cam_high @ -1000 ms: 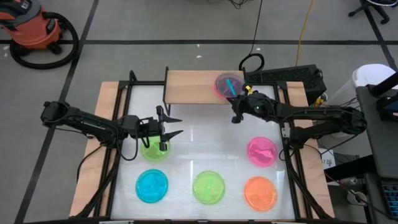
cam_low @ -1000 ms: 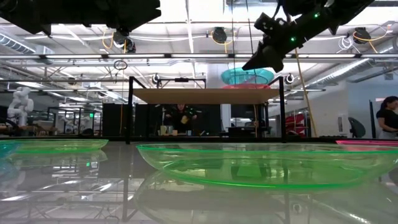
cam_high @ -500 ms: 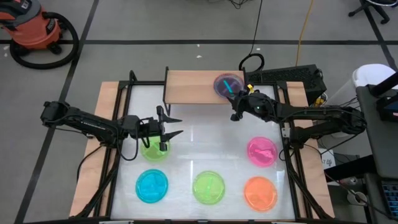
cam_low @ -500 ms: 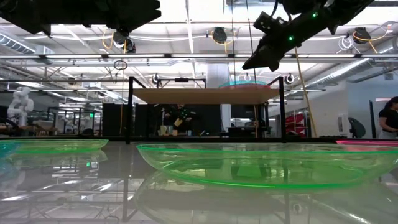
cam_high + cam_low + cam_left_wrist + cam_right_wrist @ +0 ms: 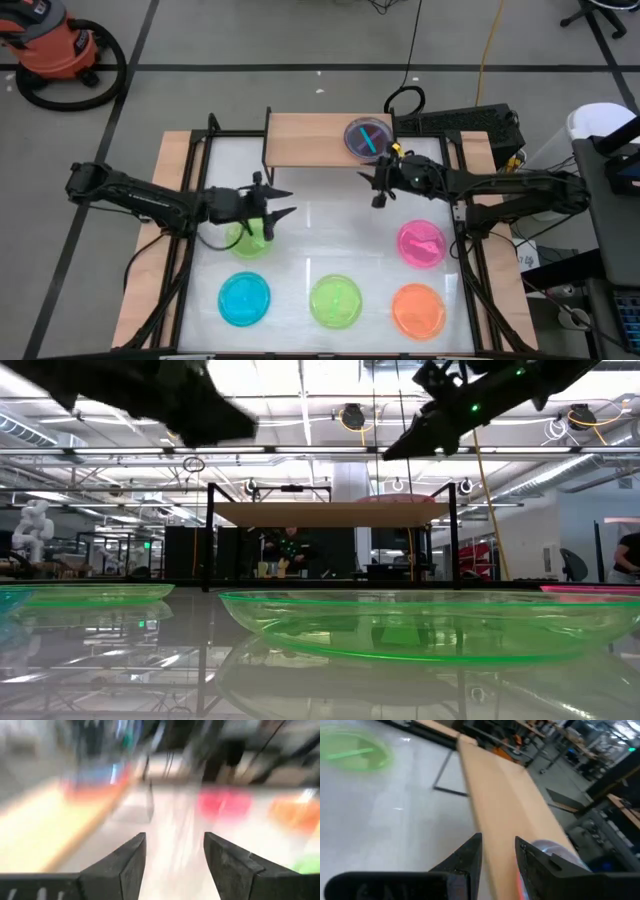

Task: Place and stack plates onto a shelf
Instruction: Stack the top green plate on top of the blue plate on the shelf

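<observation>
The shelf (image 5: 315,140) stands at the table's far edge. A blue plate lies on a pink plate, a stack (image 5: 367,138) at the shelf's right end; the stack also shows in the low view (image 5: 400,499) and the right wrist view (image 5: 555,851). My right gripper (image 5: 372,186) (image 5: 498,851) is open and empty, just near of the shelf's right end. My left gripper (image 5: 286,203) (image 5: 175,850) is open and empty above the table, by a green plate (image 5: 243,238). Blue (image 5: 245,298), green (image 5: 335,302), orange (image 5: 418,310) and pink (image 5: 422,243) plates lie flat on the table.
Black frame rails run along the table's left and right sides (image 5: 190,230). A black case and cables lie behind the shelf's right end. The middle of the white tabletop (image 5: 325,225) has no plates on it.
The blue plate, held tilted above the pink one a second ago, now lies flat on it on the shelf. My right gripper has drawn back from the shelf toward the table's near edge, without the plate. My left arm has started to move and tip.
</observation>
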Controlling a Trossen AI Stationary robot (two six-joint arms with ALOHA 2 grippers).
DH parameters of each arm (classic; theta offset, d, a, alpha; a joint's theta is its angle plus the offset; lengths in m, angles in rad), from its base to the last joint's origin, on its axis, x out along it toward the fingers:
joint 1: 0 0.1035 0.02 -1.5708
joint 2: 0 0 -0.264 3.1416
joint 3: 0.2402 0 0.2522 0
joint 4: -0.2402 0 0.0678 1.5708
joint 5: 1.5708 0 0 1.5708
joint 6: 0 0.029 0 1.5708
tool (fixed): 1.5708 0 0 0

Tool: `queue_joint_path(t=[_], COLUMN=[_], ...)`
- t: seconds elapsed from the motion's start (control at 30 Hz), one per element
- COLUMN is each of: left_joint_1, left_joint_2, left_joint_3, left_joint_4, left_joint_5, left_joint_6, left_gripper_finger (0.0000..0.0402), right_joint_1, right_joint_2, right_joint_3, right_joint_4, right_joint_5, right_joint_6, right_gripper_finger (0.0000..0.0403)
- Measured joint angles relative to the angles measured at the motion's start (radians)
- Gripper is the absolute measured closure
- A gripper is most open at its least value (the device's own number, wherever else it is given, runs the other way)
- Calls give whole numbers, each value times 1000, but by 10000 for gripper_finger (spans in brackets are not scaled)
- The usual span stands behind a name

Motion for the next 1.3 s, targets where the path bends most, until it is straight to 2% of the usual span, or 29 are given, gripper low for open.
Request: queue_joint_path(t=[0.1,0.2,0.33,0.43,0.53,0.63,0.83,1.3], left_joint_1=[-19,-62,-160,-233,-288,-316,-320,-317], left_joint_2=[23,94,211,322,423,542,682,720], left_joint_3=[139,225,297,343,414,476,582,614], left_joint_4=[-417,-662,-777,-931,-1066,-1143,-1293,-1307], left_joint_5=[-25,-31,-49,-75,-101,-98,-46,-20], left_joint_6=[-190,-342,-460,-616,-778,-844,-881,-907], left_gripper_finger=[197,197,197,199,210,227,248,250], right_joint_1=[48,97,174,226,267,292,307,309], right_joint_2=[-36,-71,-103,-117,-115,-112,-111,-110], right_joint_3=[0,0,0,0,0,0,0,0], right_joint_4=[-29,-42,-68,-74,-59,-56,-60,-80], right_joint_5=[0,-1,0,6,61,110,112,137], right_joint_6=[19,85,140,147,131,110,105,116], right_gripper_finger=[300,300,300,300,300,300,300,300])
